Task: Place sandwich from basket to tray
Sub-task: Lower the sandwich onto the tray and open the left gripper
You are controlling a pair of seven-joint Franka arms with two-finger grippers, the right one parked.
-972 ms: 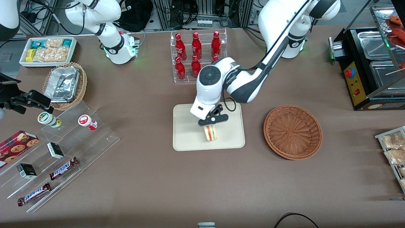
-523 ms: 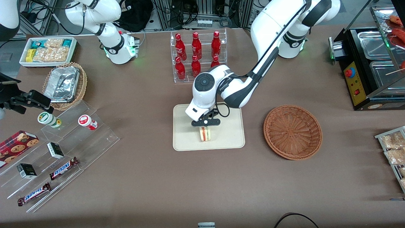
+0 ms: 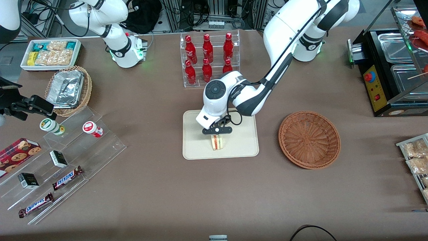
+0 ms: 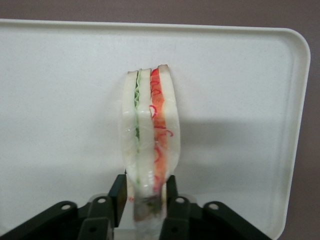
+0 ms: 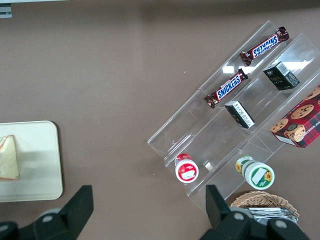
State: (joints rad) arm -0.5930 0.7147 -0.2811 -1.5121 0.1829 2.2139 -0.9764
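Here the claw (image 3: 216, 133) hangs low over the tray (image 3: 197, 147), its two black fingers (image 4: 171, 192) opening around one end of the sandwich (image 3: 217, 142). In the left wrist view the fingers stand beside the outer bread slices on either side, and the sandwich (image 4: 150, 135) stands on edge with its layers showing — pale bread, a thin green line, then red-orange filling. The sandwich reaches from the claw toward the front camera, over the middle of the tray; whether its lower edge touches the tray surface cannot be told, though a soft shadow lies on the tray (image 4: 240, 90) just beside it.

The basket (image 3: 309, 139) sits on the brown worktop (image 3: 214, 194) well apart from the claw, toward the working arm's end, with nothing in it. Farther from the front camera than the claw stands a clear rack of red bottles (image 3: 207, 58), near the tray's edge.

Toward the parked arm's end, well apart from the claw, lie a clear stepped display (image 3: 67, 164) with candy bars (image 3: 67, 177) and small boxes, a tan wicker basket holding foil trays (image 3: 67, 90), and a white bin of snack packets (image 3: 50, 53).

The right wrist view catches one end of the tray (image 5: 45, 165) with the sandwich (image 5: 9, 157) at its edge.
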